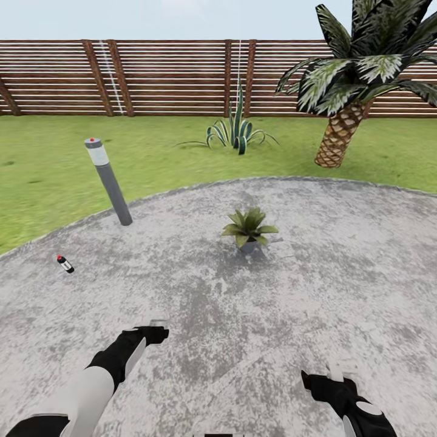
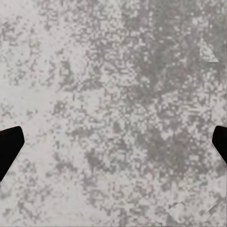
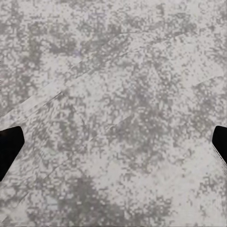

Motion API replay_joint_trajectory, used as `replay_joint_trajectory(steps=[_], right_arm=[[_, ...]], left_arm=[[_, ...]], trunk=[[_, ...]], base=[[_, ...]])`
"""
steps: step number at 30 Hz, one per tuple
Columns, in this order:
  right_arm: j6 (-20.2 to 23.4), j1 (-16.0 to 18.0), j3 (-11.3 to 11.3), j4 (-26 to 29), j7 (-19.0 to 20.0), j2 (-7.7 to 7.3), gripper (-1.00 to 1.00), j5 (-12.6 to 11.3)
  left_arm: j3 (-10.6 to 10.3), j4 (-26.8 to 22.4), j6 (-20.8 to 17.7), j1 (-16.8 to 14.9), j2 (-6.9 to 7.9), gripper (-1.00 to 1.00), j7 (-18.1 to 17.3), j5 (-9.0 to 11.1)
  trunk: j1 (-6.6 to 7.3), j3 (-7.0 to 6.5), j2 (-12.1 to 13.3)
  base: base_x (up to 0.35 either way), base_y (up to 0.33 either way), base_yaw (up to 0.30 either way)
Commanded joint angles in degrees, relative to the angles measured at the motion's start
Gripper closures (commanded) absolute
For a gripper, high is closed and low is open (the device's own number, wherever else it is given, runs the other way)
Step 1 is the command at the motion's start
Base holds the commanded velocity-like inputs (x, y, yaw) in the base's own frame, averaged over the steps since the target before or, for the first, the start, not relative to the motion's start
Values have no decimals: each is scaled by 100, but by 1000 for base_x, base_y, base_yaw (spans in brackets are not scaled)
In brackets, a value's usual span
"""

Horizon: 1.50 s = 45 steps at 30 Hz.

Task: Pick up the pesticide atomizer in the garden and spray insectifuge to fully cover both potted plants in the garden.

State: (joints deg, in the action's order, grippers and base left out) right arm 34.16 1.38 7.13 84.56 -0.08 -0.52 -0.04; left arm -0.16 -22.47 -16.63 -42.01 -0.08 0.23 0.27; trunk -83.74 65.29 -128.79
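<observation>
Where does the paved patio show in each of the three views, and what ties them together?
Head view: patio spans the lower half, bordered by lawn, carrying the potted plant and pesticide atomizer.
Left wrist view: mottled paving between dark fingers.
Right wrist view: same paving, crossed by faint seams.
Shared landmark: the mottled grey surface.

Dark pesticide atomizer (image 1: 64,264) lying on patio (image 1: 340,291); 1 potted plant (image 1: 249,228) upright mid-patio.

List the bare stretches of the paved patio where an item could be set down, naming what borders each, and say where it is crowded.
Bare paving lies between the potted plant and the two arms, and again to the plant's right toward the palm. At the patio left edge, the pesticide atomizer and bollard lamp leave less room. Left claw and right claw hang over bare stone.
</observation>
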Motion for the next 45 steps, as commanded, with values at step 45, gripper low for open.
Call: replay_joint_trajectory(steps=[45], right_arm=[[30, 2, 8, 5, -1, -10, -100, 4]], left_arm=[[-1, -11, -34, 0, 0, -100, 3, 8]], trunk=[[-3, 5, -2]], base=[[341, 0, 105]])
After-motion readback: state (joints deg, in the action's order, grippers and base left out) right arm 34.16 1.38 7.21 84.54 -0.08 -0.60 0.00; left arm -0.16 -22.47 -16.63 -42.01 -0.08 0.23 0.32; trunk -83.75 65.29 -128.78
